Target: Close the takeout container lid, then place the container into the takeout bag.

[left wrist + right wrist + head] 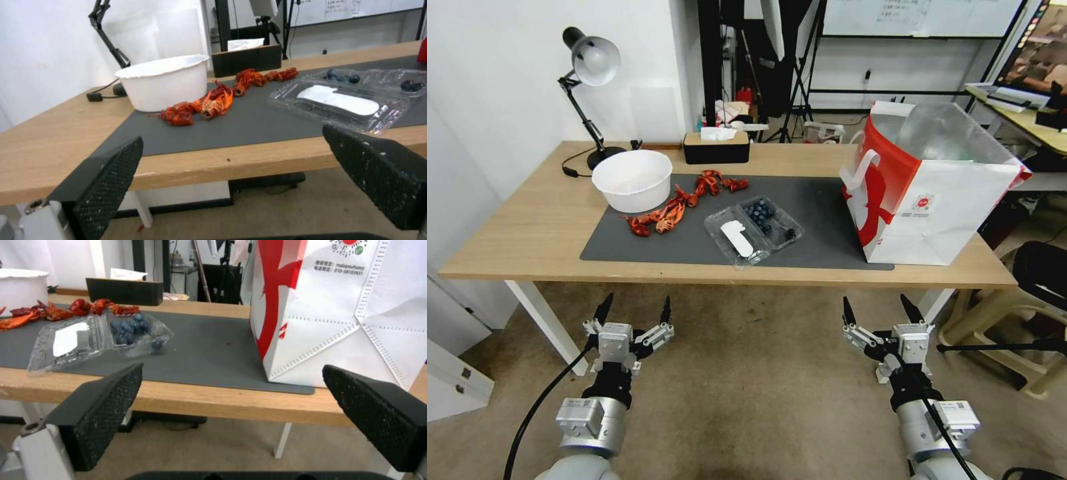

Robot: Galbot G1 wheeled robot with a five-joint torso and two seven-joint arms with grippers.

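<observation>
Nothing of the job is done yet as I look down from the head camera: the takeout container (754,229) lies flat open at the centre of the frame on the grey mat (647,247), its lid (735,239) with the white sticker folded out toward the table's near edge and the berry half behind it holding blueberries (760,212).

The takeout bag (924,187) stands upright at the right of the frame, mouth open, foil lining showing, well apart from the container.

My left gripper (632,312) waits at lower left, below the table edge, jaws spread and empty. My right gripper (880,309) mirrors it at lower right, likewise spread and holding nothing.

A white bowl (632,179) and a trail of red crayfish (684,199) sit left of centre, close to the container but not touching it; a tissue box (716,147) and a desk lamp (587,73) stand toward the upper left.

By my reckoning both steps remain: fold the lid shut, then lift the box into the bag.
</observation>
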